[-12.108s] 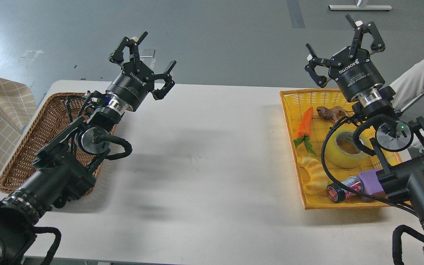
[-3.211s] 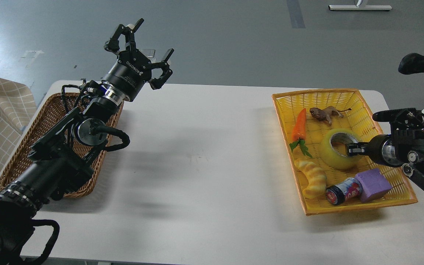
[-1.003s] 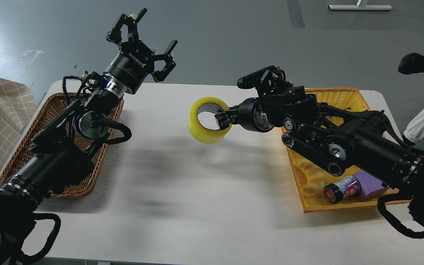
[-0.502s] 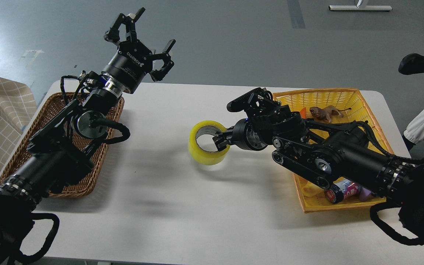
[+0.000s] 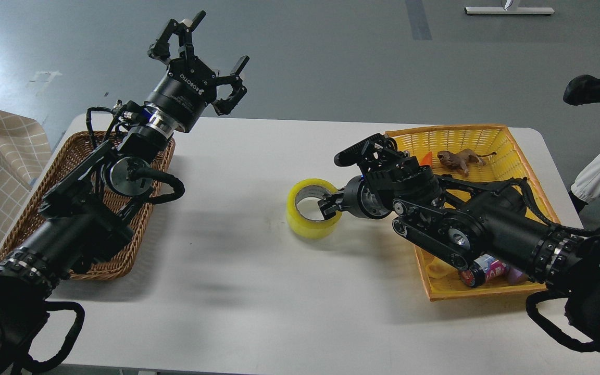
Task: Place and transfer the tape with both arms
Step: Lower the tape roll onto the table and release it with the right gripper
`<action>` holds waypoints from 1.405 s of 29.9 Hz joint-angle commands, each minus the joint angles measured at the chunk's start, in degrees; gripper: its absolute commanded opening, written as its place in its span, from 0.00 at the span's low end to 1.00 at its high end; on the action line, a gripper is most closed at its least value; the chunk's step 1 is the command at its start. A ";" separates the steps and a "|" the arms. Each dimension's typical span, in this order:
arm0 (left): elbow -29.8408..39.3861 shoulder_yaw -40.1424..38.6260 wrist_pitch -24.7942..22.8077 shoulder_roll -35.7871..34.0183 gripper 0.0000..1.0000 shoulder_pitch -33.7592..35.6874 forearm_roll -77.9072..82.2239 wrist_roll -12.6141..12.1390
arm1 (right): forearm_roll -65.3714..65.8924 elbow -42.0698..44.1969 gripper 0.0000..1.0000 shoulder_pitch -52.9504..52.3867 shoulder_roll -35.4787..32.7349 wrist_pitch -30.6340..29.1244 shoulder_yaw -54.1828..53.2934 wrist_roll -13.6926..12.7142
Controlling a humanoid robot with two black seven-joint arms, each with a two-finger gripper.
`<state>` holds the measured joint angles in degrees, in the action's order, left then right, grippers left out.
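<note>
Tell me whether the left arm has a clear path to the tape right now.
Probably yes. Only bare table lies between the open left gripper and the tape, though the right gripper is at its rim.

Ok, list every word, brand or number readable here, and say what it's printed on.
"ROBOTIQ": white letters on the left gripper body, seen tilted.
Smaller white print beside it: too small to read.
Can in the yellow basket: label blurred and partly hidden, unreadable.
Tape: no print visible.

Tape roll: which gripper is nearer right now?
Right. The right gripper grips the wall of the tape roll at mid-table. The left gripper is raised, open, far off above the wicker basket.
</note>
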<state>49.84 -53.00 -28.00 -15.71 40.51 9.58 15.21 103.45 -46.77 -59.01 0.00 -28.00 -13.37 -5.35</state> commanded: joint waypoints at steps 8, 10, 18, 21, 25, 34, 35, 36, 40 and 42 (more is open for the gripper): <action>-0.01 0.01 0.00 0.25 0.98 -0.09 0.00 -0.01 | -0.09 0.63 0.30 0.21 0.00 0.00 0.19 -0.01; -0.01 0.01 0.00 0.16 0.98 -0.09 0.00 -0.01 | -0.09 0.63 0.30 0.30 0.00 0.00 0.19 -0.01; -0.01 0.01 0.00 0.16 0.98 -0.26 0.00 -0.01 | -0.26 1.42 0.41 0.47 0.00 0.00 0.01 -0.01; -0.01 0.01 0.00 0.25 0.98 -0.26 0.00 -0.01 | -0.35 1.42 0.52 0.38 0.00 0.00 -0.08 -0.01; -0.01 0.09 0.00 0.16 0.98 -0.26 0.00 -0.01 | -0.53 1.16 0.65 -0.05 0.00 0.00 -0.43 0.08; -0.01 0.09 0.00 0.25 0.98 -0.26 0.00 -0.01 | -0.70 -0.07 0.78 -1.28 0.00 0.00 -3.85 0.08; -0.01 0.09 0.00 0.25 0.98 -0.26 0.00 -0.01 | -0.62 -0.25 0.78 -1.46 0.00 0.00 -4.12 0.08; -0.01 0.09 0.00 0.16 0.98 -0.26 0.00 -0.10 | -0.61 -0.69 0.79 -1.81 0.00 0.00 -4.64 0.08; -0.01 0.09 0.00 0.07 0.98 -0.17 0.00 -0.10 | -0.70 -3.15 0.84 -2.78 -0.88 0.00 -6.41 0.08; -0.01 0.09 0.00 -0.02 0.98 0.00 0.00 -0.10 | -0.70 -5.78 0.94 -3.22 -3.77 0.00 -8.50 0.08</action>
<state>49.83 -52.91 -28.00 -15.64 40.26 9.58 15.12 102.75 -49.74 -61.67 -0.90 -28.00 -19.62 -5.26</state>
